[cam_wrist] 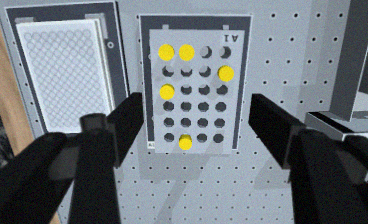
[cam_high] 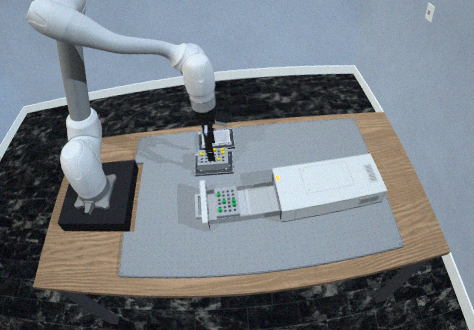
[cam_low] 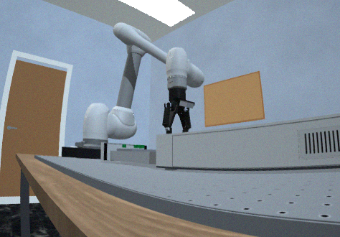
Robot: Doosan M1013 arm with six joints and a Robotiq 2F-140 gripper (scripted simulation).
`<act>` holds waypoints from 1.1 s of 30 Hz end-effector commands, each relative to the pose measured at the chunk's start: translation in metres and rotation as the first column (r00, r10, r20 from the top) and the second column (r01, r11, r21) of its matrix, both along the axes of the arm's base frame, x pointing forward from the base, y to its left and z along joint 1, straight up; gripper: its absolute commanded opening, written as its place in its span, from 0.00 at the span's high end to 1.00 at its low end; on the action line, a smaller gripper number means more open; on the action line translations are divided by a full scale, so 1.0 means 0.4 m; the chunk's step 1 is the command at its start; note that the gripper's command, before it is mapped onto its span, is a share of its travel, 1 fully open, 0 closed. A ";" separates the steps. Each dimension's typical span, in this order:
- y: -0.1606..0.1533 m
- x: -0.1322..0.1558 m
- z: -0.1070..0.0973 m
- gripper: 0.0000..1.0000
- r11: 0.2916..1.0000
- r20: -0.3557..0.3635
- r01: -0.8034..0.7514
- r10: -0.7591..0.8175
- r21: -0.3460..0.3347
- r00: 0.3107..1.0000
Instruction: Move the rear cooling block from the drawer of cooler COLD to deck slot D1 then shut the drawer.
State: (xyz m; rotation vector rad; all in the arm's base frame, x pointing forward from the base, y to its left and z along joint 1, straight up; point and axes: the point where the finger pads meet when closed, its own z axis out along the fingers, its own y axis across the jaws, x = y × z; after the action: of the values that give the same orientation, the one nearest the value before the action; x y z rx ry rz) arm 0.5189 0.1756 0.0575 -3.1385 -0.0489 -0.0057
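The rear block [cam_high: 226, 163] [cam_wrist: 177, 114], with several yellow tubes standing in its bores, rests within slot D1 [cam_high: 232, 170] [cam_wrist: 195, 21] and looks level. Its lower edge hides part of the slot in the wrist view. My gripper [cam_high: 210, 159] [cam_low: 177, 130] [cam_wrist: 196, 108] is open above it, fingers apart on either side and holding nothing. The drawer [cam_high: 257, 201] of cooler COLD [cam_high: 330, 189] [cam_low: 233, 148] stands open. The front block [cam_high: 223, 209], with several green tubes, sits in it behind the handle panel [cam_high: 203, 201]. The lamp [cam_high: 277, 178] shows amber.
Slot D2 [cam_wrist: 111, 30] lies beyond D1 and bears a white plate with round wells [cam_high: 220, 137] [cam_wrist: 60, 75]. The drawer and its handle reach out beside D1. The robot's black base [cam_high: 122, 194] stands at the table's left.
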 end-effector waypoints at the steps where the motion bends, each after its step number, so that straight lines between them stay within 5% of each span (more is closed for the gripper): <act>1: 0.000 0.001 0.011 0.34 1.000 0.001 0.000 0.000 0.001 1.000; 33: 0.000 0.001 0.104 0.34 1.000 0.001 0.000 0.000 0.001 1.000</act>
State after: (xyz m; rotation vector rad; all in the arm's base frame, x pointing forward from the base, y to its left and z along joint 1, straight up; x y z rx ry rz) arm 0.5188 0.1754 0.0962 -3.1385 -0.0487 -0.0058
